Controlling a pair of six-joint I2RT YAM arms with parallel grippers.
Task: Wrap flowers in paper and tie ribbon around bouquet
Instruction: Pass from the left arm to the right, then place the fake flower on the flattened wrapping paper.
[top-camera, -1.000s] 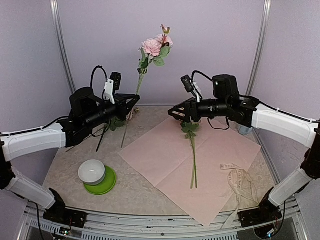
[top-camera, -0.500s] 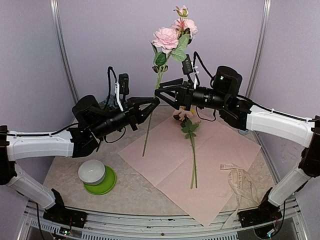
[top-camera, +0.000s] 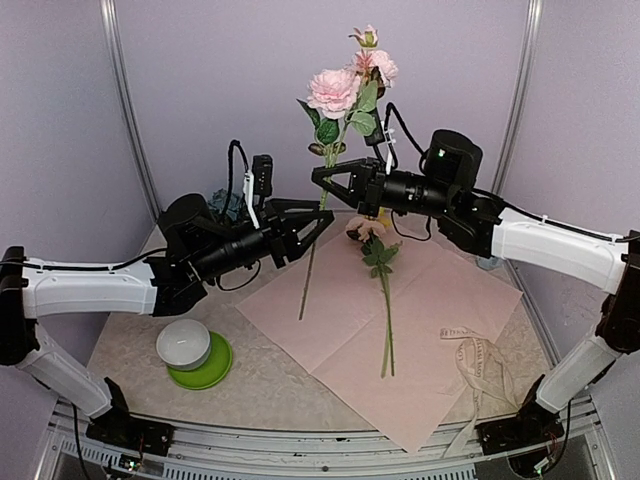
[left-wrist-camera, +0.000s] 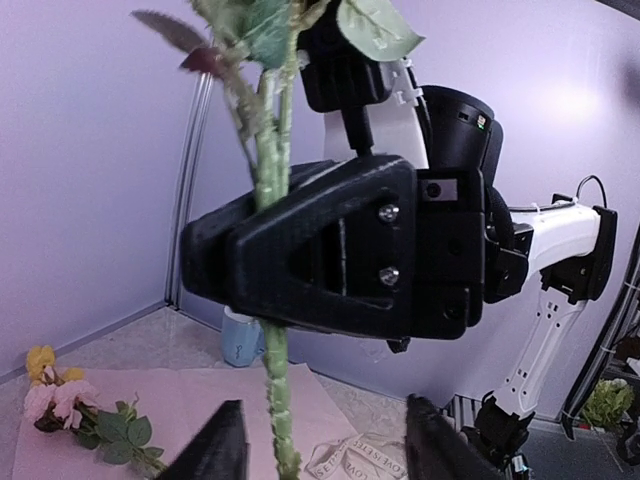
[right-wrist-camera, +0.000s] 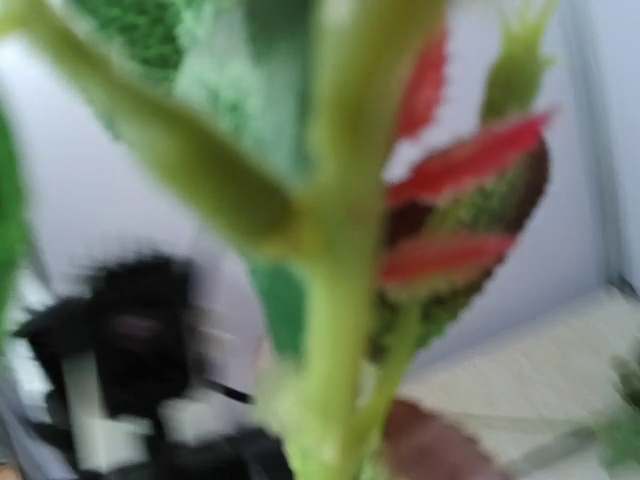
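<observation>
Standing nearly upright over the far left part of the paper (top-camera: 420, 330), the rose stem (top-camera: 318, 200) is pinched in the right jaws, which are closed tight on it just under its lowest leaves. Its pink blooms (top-camera: 335, 90) rise high above the paper's far corner, and its bare lower end hangs down toward the paper's left corner; whether it touches the sheet I cannot tell. The left jaws are parted, with one of the fingertips (left-wrist-camera: 225, 450) on either side of the stem, just below the right arm's grip. The left wrist view shows a gap between each finger and the stem, so they hold nothing. The right wrist view is filled with blurred green stalk and leaves.

The paper itself lies flat on the desk (top-camera: 130, 330), turned so that one corner points at the arm bases. A second flower stem (top-camera: 386, 310) lies along the paper's middle, its small yellow and pink heads toward the far corner. The ribbon (top-camera: 480, 365) sits in a loose heap across the paper's right edge, partly on the sheet and partly off it. A blue hydrangea (top-camera: 225, 205) shows beyond the paper's left side, mostly hidden behind the left arm. A white bowl (top-camera: 183, 343) rests on a green plate (top-camera: 215, 372), well off the paper's near left edge.
</observation>
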